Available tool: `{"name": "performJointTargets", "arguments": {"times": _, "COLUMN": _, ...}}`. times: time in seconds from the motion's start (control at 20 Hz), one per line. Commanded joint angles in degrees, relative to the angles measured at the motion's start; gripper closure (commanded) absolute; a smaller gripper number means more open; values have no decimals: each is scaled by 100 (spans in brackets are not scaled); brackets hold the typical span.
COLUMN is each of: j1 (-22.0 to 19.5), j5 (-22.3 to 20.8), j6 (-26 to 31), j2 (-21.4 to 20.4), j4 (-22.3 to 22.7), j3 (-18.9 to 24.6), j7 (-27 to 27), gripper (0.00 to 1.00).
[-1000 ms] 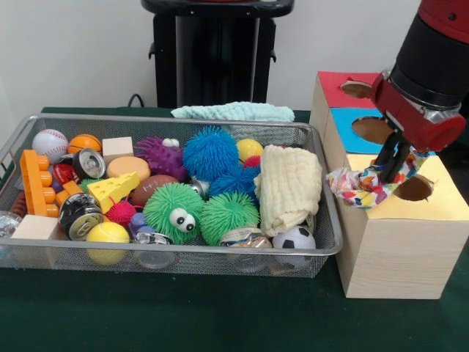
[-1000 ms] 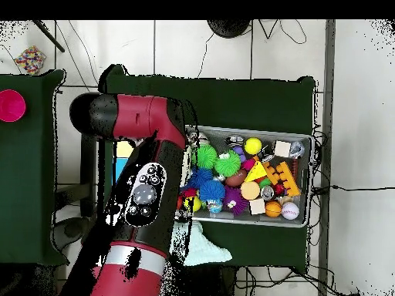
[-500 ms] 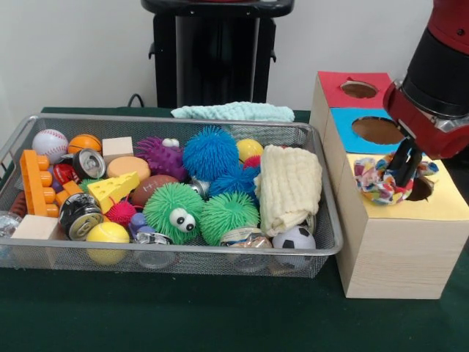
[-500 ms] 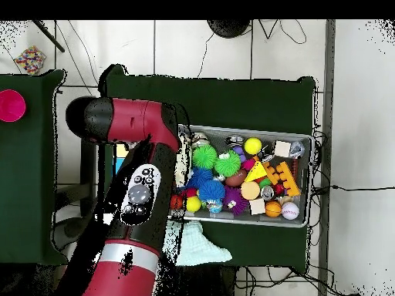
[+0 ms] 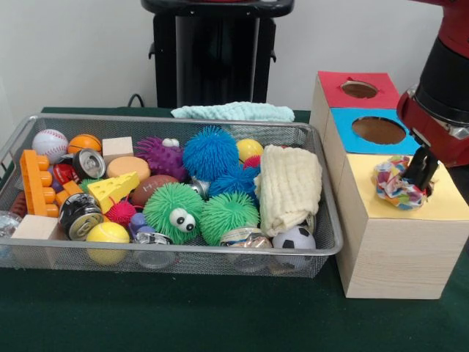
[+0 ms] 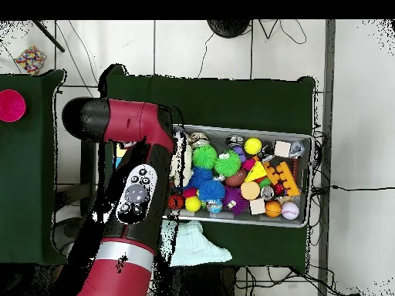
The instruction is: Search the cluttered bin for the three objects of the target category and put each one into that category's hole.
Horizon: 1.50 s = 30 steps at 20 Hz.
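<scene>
the gripper had carried the patterned cloth rightward, bunching it over the yellow panel's hole on the wooden box. it gripped the cloth's right edge, the bundle lying just left of the fingers.

Red and black robot arm, seen from the front and from above

The arm is built of thick rounded tubes, glossy red along most of its length with black sections at the joints; one black end cap bulges at the elbow, and a silver-grey band rings the lower segment. A pale oval panel with round darker buttons sits on its upper face. From the front, the wrist shows a black cylinder above a red collar edged in silver, with a small black gripper beneath.
</scene>
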Motion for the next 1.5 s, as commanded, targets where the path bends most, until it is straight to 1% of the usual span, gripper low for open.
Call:
{"name": "performJointTargets", "arguments": {"times": 0.05, "j1": 38, "j5": 386, "j6": -498, "j2": 401, "j4": 736, "j3": 628, "j7": 1358, "gripper": 100}}
{"name": "performJointTargets", "arguments": {"times": 0.3, "j1": 47, "j5": 395, "j6": -513, "j2": 554, "j4": 665, "j3": 577, "j7": 1272, "gripper": 100}}
{"name": "performJointTargets", "arguments": {"times": 0.65, "j1": -41, "j5": 142, "j6": -562, "j2": 811, "j4": 480, "j3": 561, "j7": 864, "gripper": 100}}
{"name": "performJointTargets", "arguments": {"times": 0.95, "j1": -72, "j5": -182, "j6": -176, "j2": 1056, "j4": 130, "j3": 325, "j7": 614, "gripper": 100}}
{"name": "performJointTargets", "arguments": {"times": 1.15, "j1": -60, "j5": -270, "j6": -136, "j2": 1190, "j4": -5, "j3": 202, "j7": 571, "gripper": 100}}
{"name": "performJointTargets", "arguments": {"times": 1.3, "j1": -60, "j5": -278, "j6": -262, "j2": 1305, "j4": -61, "j3": 169, "j7": 531, "gripper": 100}}
{"name": "performJointTargets", "arguments": {"times": 1.5, "j1": -47, "j5": -267, "j6": -257, "j2": 1343, "j4": -84, "j3": 124, "j7": 525, "gripper": 100}}
